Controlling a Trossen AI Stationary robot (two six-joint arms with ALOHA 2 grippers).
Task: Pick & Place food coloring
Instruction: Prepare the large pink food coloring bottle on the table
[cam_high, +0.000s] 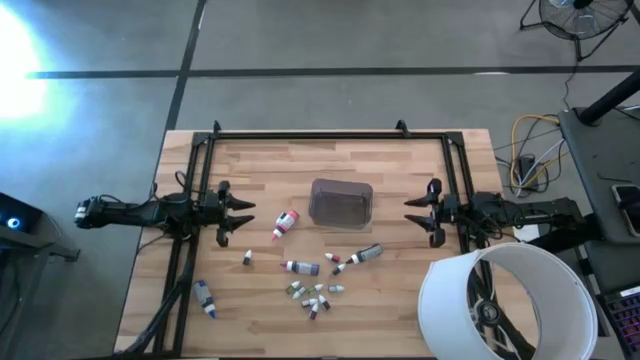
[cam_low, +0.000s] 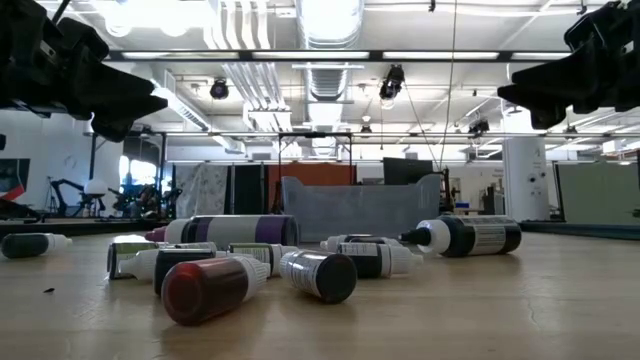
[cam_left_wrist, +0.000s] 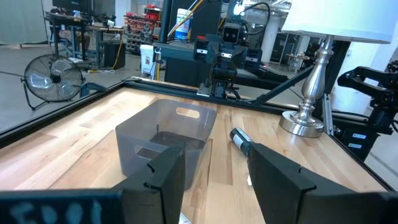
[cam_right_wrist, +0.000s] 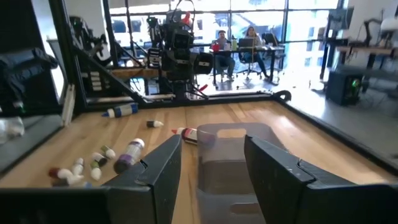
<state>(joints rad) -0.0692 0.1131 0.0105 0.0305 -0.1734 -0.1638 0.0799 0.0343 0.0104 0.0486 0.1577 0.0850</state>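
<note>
Wooden table (cam_high: 400, 310), black frame around its edges. Near centre stands a grey translucent tub (cam_high: 341, 202), upright, open side up, nothing visible inside. The food coloring bottles (cam_high: 315, 294) lie on their sides on the tabletop, all outside the tub: from the tub, a red-capped bottle (cam_high: 285, 224) just beside it at 9 o'clock; a dark bottle (cam_high: 365, 254) near at 5 o'clock; a purple-banded bottle (cam_high: 300, 267) at 7 o'clock; one tiny bottle (cam_high: 247, 258) alone at 8 o'clock; a tight cluster of tiny bottles at 6 o'clock toward the near edge; a blue bottle (cam_high: 205, 298) well apart at 7 o'clock, near the left frame rail. Left gripper (cam_high: 240, 219) waits at the table's left side, 9 o'clock of the tub, fingers spread, holding nothing, raised clear of the tabletop. Right gripper (cam_high: 412, 211) waits at the right side, 3 o'clock of the tub, fingers likewise spread and empty, also raised. A white lamp shade (cam_high: 505, 300) covers the table's near right corner. Two people sit at desks in the room beyond the table.
</note>
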